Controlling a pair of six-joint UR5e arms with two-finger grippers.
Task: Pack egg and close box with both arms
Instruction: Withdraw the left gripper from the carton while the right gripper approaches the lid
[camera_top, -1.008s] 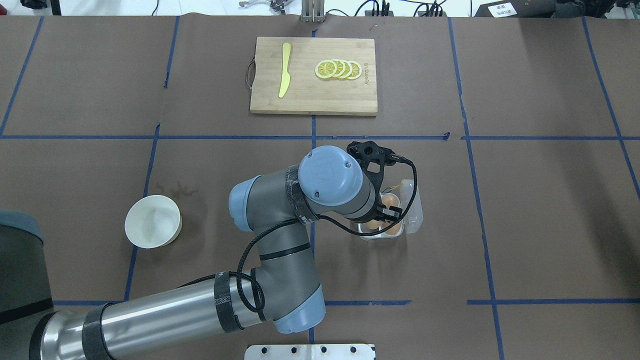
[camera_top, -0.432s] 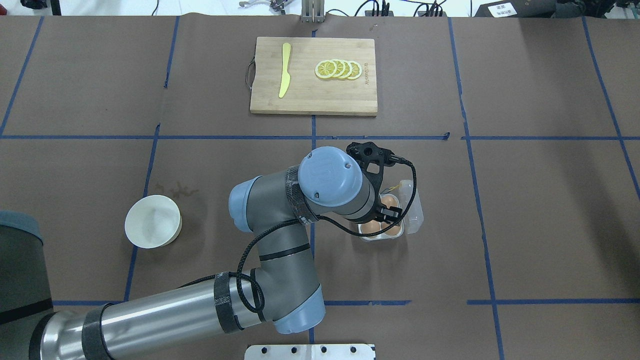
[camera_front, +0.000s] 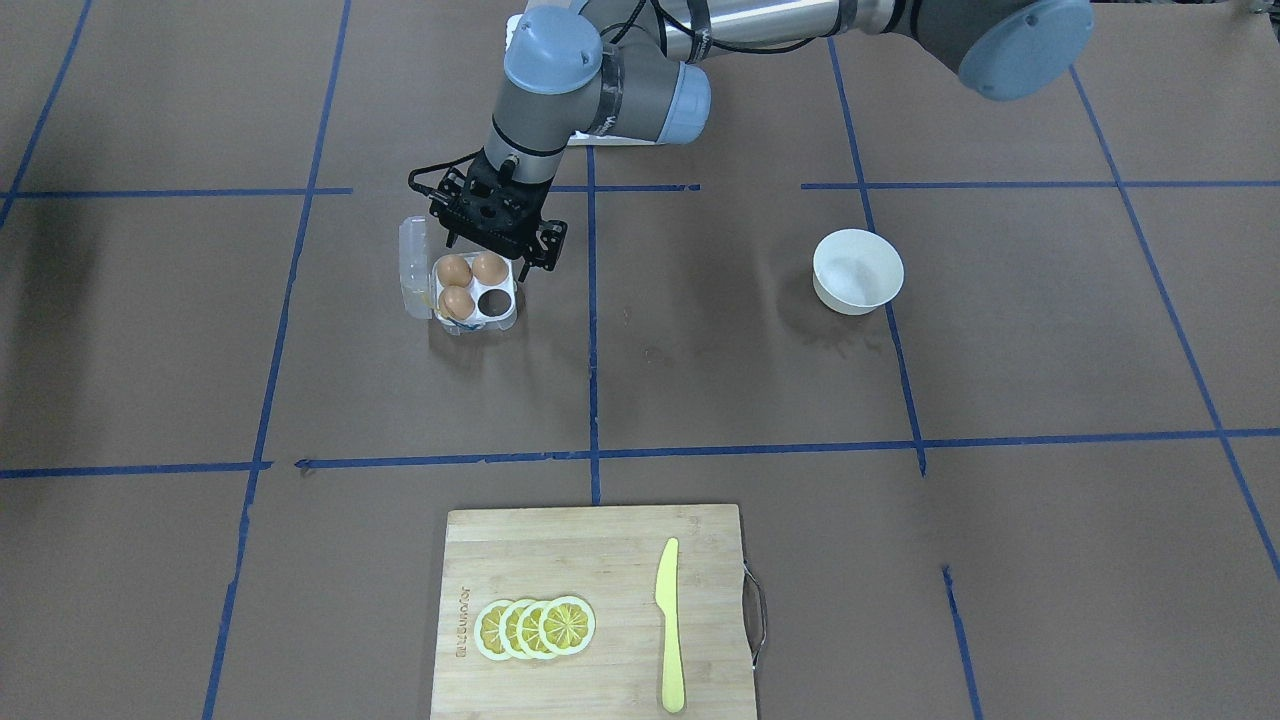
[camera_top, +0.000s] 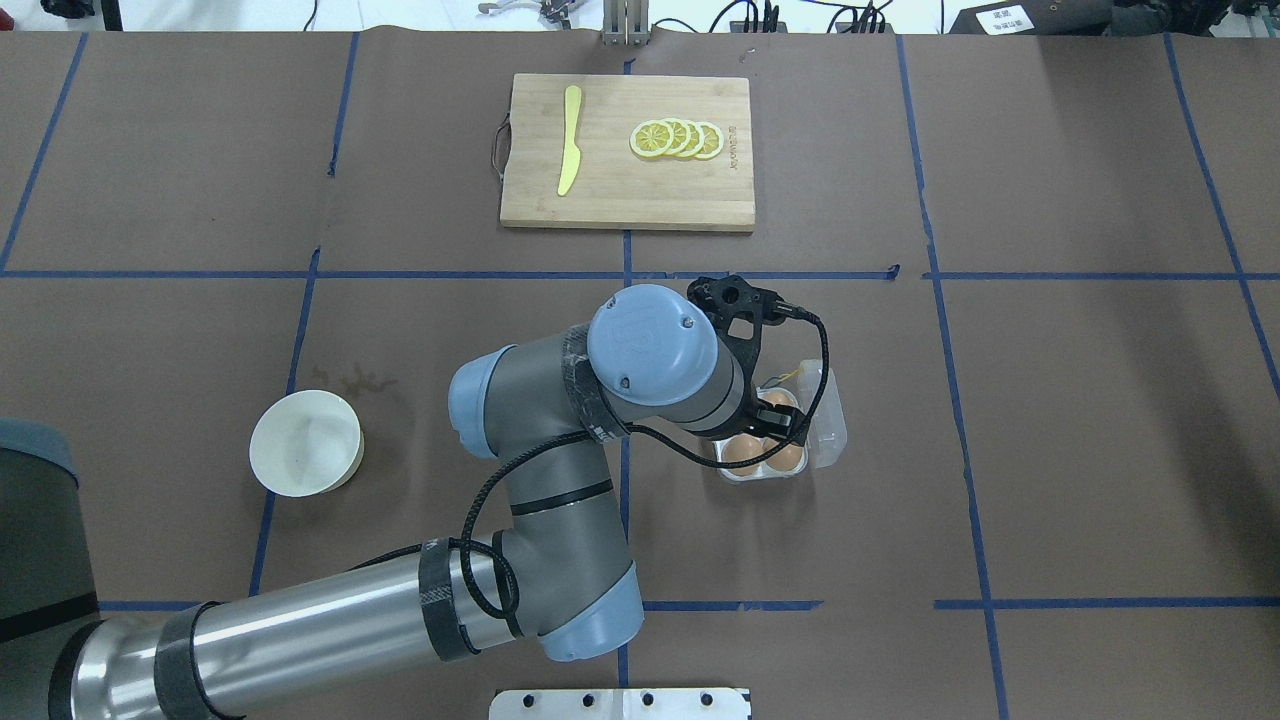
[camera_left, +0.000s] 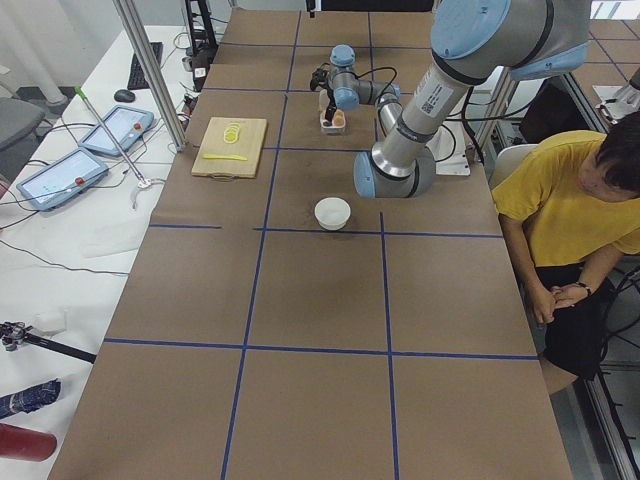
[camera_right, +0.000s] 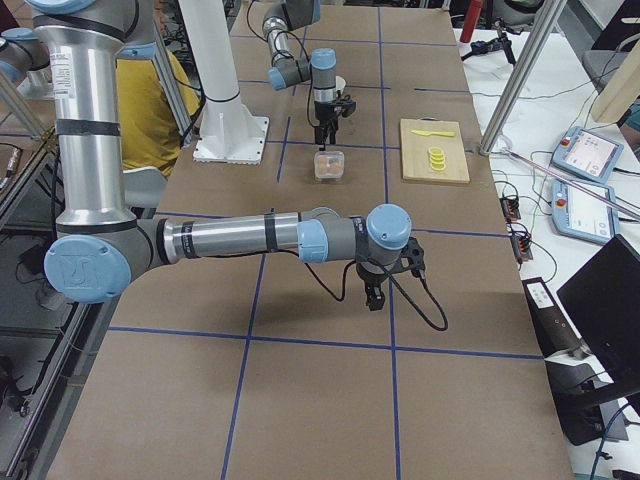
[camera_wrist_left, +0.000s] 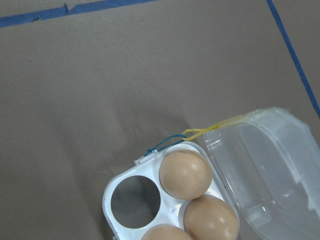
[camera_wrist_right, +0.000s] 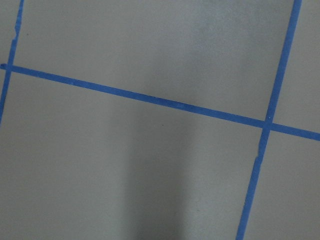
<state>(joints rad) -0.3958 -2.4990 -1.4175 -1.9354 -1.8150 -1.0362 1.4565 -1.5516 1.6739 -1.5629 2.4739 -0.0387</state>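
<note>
The clear four-cell box (camera_front: 476, 322) stands open near the table's middle, its hinged lid (camera_front: 414, 262) standing on edge beside it. Three light-brown eggs (camera_front: 454, 270) fill three cells and one cell (camera_front: 495, 301) is empty. The left wrist view shows the eggs (camera_wrist_left: 185, 173), the empty cell (camera_wrist_left: 135, 199), the lid (camera_wrist_left: 265, 165) and a yellowish tag. My left gripper (camera_front: 488, 245) hangs just above the box, looks open and holds nothing. It also shows in the overhead view (camera_top: 775, 420). My right gripper (camera_right: 375, 298) hovers over bare table far from the box; it is open.
A white bowl (camera_front: 858, 272) stands on the robot's left side of the table. A wooden cutting board (camera_front: 600, 560) with lemon slices (camera_front: 535, 627) and a yellow knife (camera_front: 668, 625) lies at the far edge. A person in yellow (camera_left: 570, 200) sits beside the table.
My left arm has shifted slightly left and away from the base, and the gripper still partly covers the far egg in the overhead view. The box and eggs have not moved.
</note>
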